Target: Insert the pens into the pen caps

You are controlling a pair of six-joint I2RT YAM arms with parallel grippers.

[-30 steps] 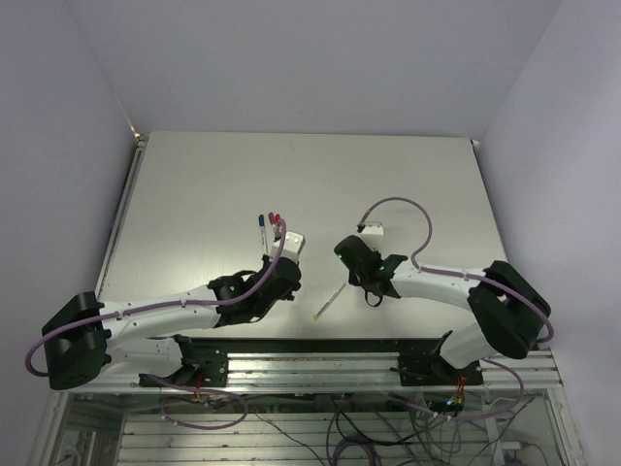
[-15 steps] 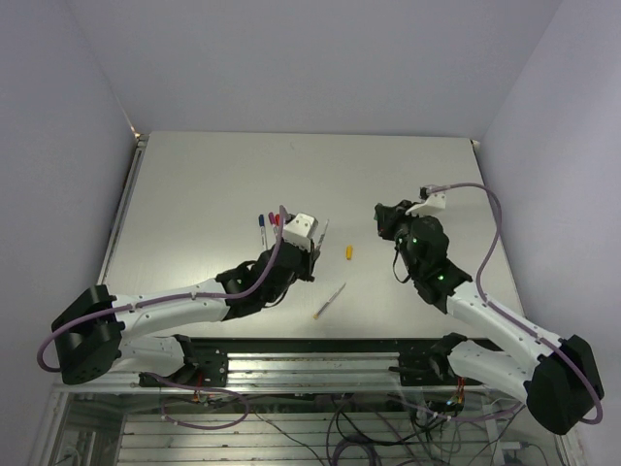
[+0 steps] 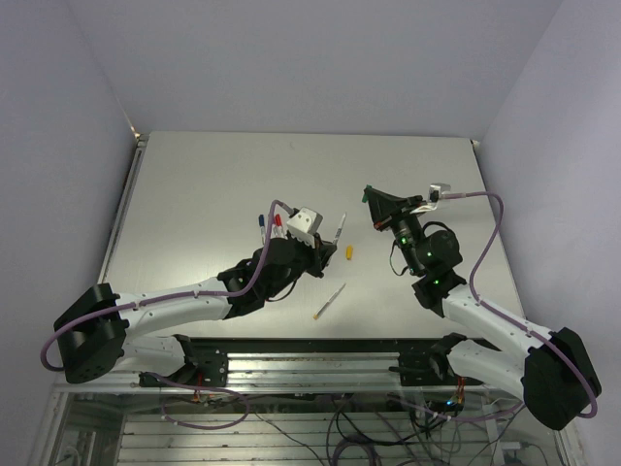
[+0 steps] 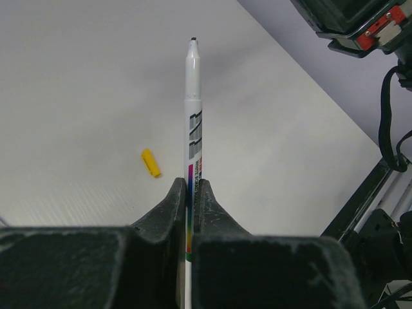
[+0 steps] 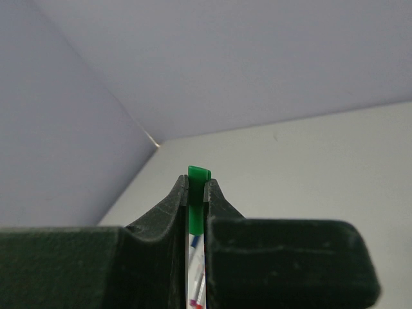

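one pen and one green cap gripped, one yellow cap loose on the table
we see our left claw pinching a white pen by its printed barrel, the bare dark tip pointing away from the wrist; the yellow cap lies on its side to the left of that pen and apart from it. our right claw is closed on a green pen cap, and only its end clears the fingers. from above, another pen lies flat toward the near edge of the table. a blue end and a red end show beside the left wrist; we cannot tell whether they are caps or pens.
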